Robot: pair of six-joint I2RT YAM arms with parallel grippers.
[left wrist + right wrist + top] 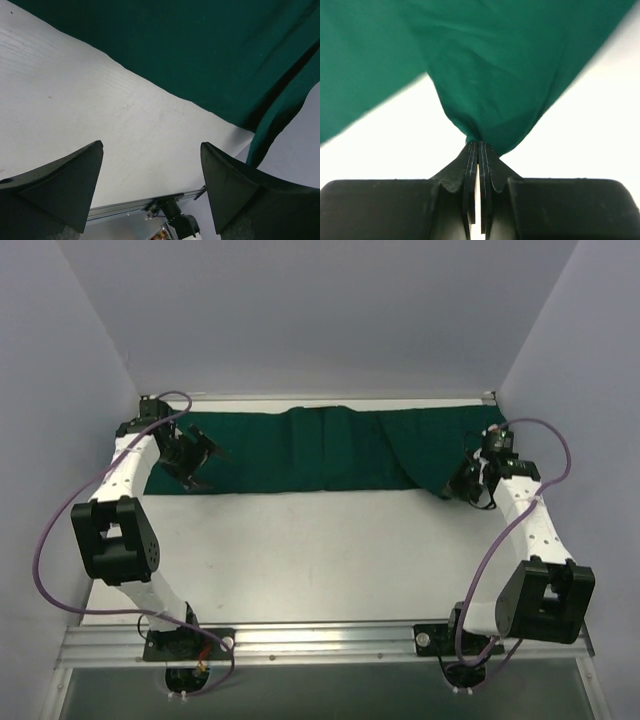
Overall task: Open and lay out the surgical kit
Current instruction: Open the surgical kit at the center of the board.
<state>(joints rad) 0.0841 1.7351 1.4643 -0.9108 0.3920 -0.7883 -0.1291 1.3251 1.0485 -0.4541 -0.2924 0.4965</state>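
The dark green cloth drape [320, 448] lies in a long strip across the far part of the white table, with a raised fold near its middle. My right gripper [462, 483] is shut on the drape's near right corner, and the cloth [490, 65] hangs bunched from its fingertips [478, 145]. My left gripper [197, 462] is open and empty over the drape's left end, with the drape's edge [210, 55] beyond its fingers [75, 175]. The steel tray and the silver instruments are hidden or out of view.
The white table [320, 550] runs from the drape to a metal rail [320, 640] at the near edge, where both arm bases are bolted. Grey walls close in the left, right and far sides.
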